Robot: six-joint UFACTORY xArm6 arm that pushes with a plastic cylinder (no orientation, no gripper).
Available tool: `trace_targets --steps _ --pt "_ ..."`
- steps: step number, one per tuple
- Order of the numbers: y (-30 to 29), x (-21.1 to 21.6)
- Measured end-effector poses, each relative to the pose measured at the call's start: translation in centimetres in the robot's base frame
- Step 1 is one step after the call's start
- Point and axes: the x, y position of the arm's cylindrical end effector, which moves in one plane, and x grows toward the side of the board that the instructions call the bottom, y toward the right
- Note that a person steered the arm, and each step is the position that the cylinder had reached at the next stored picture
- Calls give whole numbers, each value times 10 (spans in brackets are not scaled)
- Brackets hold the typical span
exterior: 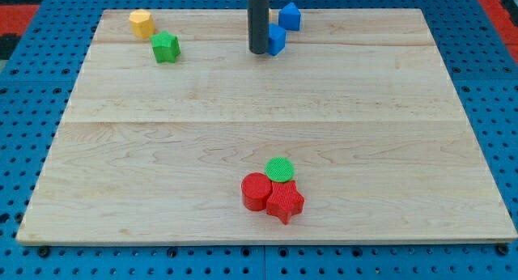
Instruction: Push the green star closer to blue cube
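The green star point(165, 47) lies near the view's top left on the wooden board point(162, 150). A blue cube point(277, 39) sits at the top centre, partly hidden behind my rod. My tip point(259, 51) rests on the board touching the blue cube's left side, well to the right of the green star. A second blue block point(290, 16), a triangular block, sits just above and right of the cube.
A yellow block point(142, 23) sits just up and left of the green star. Near the view's bottom centre a green cylinder point(280, 169), a red cylinder point(256, 191) and a red star point(284, 202) cluster together. Blue pegboard surrounds the board.
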Motion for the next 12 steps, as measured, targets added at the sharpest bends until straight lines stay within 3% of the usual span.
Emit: trace_targets --steps 3,6,7,9,12 --pt "16 -18" --pt "-148 73" --pt "-212 68" --pt "-215 32" --pt "-148 12"
